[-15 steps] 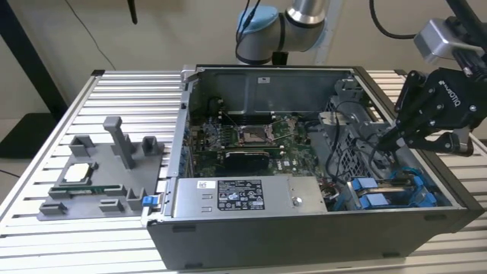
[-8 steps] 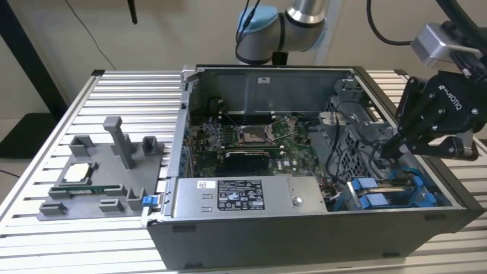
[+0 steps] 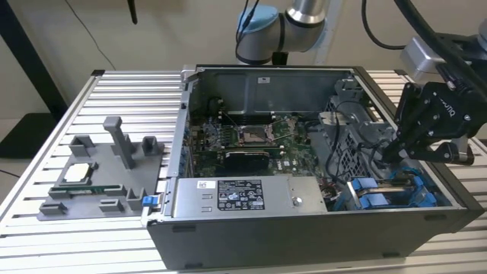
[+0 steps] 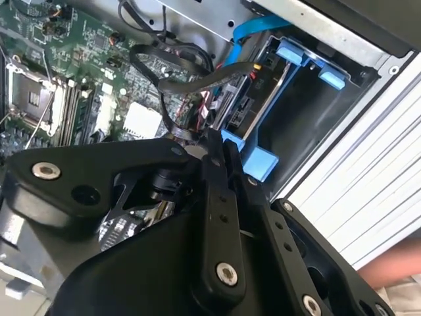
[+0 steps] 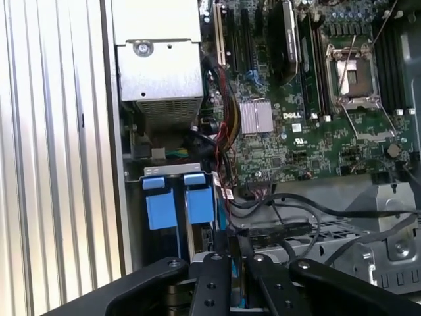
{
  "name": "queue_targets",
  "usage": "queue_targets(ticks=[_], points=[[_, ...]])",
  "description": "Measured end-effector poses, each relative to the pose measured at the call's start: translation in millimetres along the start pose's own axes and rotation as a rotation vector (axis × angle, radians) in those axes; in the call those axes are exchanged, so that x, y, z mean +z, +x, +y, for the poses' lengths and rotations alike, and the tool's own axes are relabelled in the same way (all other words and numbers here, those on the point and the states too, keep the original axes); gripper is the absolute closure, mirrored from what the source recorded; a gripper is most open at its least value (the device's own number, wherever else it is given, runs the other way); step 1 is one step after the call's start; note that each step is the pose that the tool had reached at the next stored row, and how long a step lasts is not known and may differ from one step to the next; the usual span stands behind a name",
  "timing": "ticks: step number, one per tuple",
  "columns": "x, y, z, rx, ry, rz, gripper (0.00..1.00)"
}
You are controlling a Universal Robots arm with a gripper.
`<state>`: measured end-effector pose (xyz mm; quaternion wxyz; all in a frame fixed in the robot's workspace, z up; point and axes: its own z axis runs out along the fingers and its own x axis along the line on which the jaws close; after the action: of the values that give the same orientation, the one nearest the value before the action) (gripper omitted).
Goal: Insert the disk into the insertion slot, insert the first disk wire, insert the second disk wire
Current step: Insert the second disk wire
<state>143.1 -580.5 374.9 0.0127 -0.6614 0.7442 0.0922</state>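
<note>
The disk (image 4: 255,99) sits edge-on inside the insertion slot (image 4: 299,108), held by its blue caddy. The slot's blue rails and tabs (image 5: 177,204) lie at the case's corner on the exterior view's right (image 3: 392,193). My gripper (image 3: 389,154) hangs just over that bay. In both wrist views its black fingers (image 4: 217,197) stand close together, apparently shut. A black disk wire (image 4: 168,79) loops down to the gripper's tip (image 4: 212,139), and it seems pinched there. The same wire (image 5: 276,230) ends right below the gripper (image 5: 233,253), by the disk's end.
The open computer case (image 3: 304,228) lies on a slatted metal table (image 3: 129,91). The power supply with a white sticker (image 3: 243,197) sits beside the bay. A grey fixture with a processor chip (image 3: 78,173) stands at the exterior view's left. A person's arm (image 4: 395,266) shows beside the case.
</note>
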Motion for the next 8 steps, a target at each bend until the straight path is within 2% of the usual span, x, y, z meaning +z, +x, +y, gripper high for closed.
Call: queue_targets(ticks=[3,8], points=[[1.6,0.8,2.1,-0.002,0.0161,0.0021,1.00],[3.3,3.2,4.2,-0.004,0.0367,0.0076,1.00]])
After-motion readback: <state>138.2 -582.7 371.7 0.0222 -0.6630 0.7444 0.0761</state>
